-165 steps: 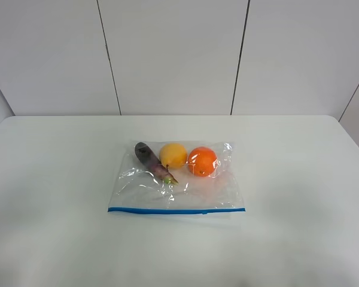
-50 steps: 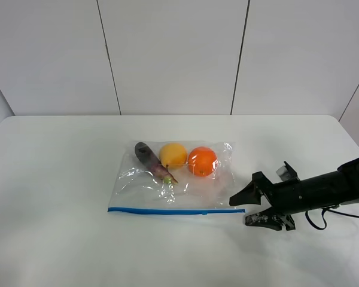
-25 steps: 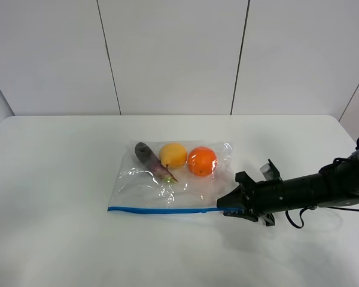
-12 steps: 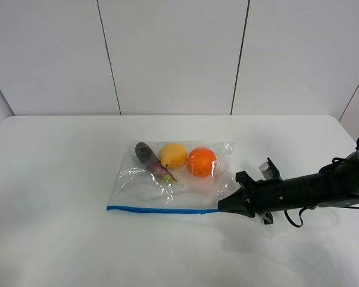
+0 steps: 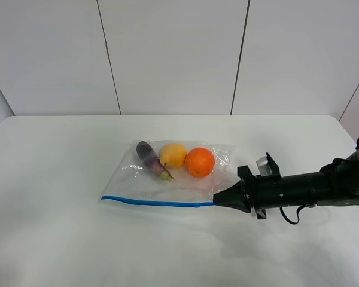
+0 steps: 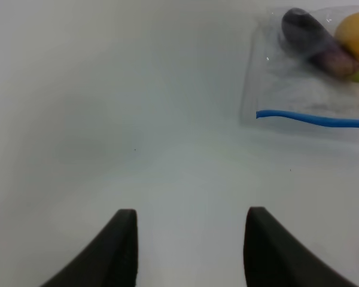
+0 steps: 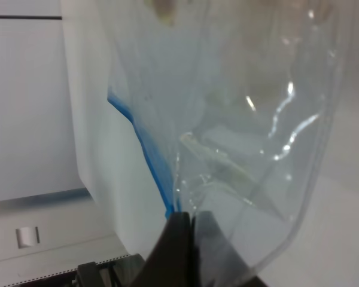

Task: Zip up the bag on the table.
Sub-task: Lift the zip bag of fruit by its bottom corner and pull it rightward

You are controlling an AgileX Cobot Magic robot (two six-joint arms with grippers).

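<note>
One bag (image 5: 167,182): clear, blue-zipped, on desk (image 5: 60,239)
Right fingers (image 5: 222,201): pinching bag's zip-end corner
Left fingers (image 6: 122,242): spread apart above desk

Even, diffuse brightness is seen throughout; only faint shadows are cast on the bench (image 5: 60,179). Glints are caught on the bag (image 7: 281,113) just beyond the right tool (image 7: 188,220), which is itself blurred.

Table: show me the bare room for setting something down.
The table is bare left of the bag to its left edge, in front of the blue zip strip, and behind the bag to the wall. Crowded: right of the bag, where the right gripper pinches its corner and the arm lies.
</note>
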